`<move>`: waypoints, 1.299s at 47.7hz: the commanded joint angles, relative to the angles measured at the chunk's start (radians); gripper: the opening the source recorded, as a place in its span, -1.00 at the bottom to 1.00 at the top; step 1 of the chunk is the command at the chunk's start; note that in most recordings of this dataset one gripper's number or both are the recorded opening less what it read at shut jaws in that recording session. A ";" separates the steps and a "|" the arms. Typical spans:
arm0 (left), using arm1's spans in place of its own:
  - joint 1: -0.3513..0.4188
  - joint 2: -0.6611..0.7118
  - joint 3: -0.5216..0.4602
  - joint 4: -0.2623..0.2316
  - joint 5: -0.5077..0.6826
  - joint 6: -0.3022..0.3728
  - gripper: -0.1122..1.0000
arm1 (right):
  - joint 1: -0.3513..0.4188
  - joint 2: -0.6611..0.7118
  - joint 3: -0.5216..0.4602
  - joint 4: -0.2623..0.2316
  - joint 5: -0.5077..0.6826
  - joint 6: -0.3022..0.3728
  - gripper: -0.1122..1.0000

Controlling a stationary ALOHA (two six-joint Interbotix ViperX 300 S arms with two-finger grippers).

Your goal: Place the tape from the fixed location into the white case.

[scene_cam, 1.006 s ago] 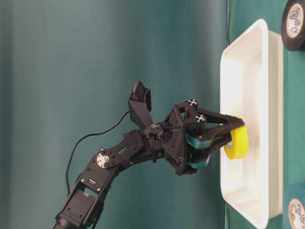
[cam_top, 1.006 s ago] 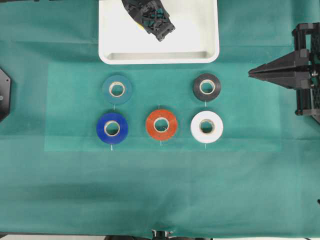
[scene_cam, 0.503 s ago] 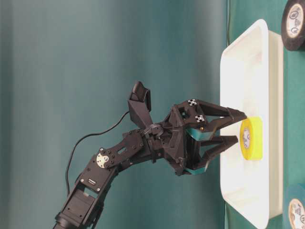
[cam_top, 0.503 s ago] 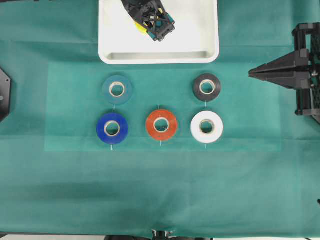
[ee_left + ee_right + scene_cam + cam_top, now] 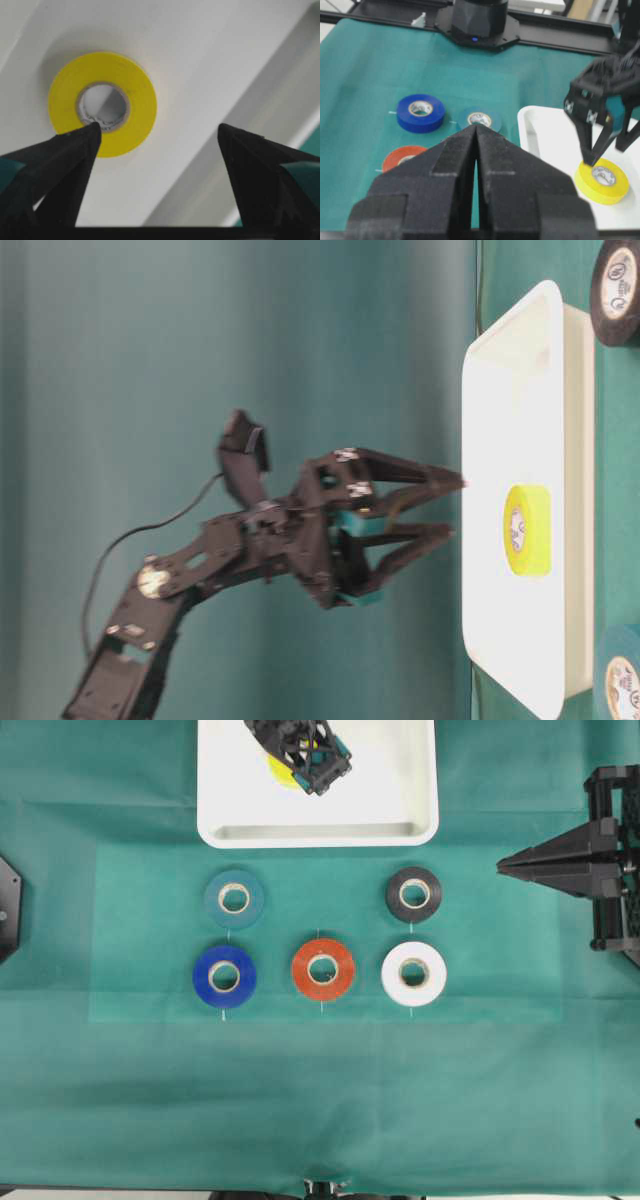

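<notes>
Spread wide and holding nothing, the left gripper [image 5: 452,507] hangs above the white case [image 5: 520,390] at the table's far edge, clear of the tape [image 5: 527,530], which lies flat inside the case directly beneath the fingertips. Small print rings the tape's cardboard core, too fine to read. Off to the right, the right gripper [image 5: 503,867] rests with its fingers pressed together.

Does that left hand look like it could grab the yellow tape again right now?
Probably yes. The left hand hangs open above the yellow tape, which lies flat in the white case, with nothing between them.
</notes>
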 commanded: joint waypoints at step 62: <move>-0.018 -0.133 -0.060 -0.002 0.112 -0.005 0.86 | 0.000 0.003 -0.029 0.000 0.003 0.000 -0.80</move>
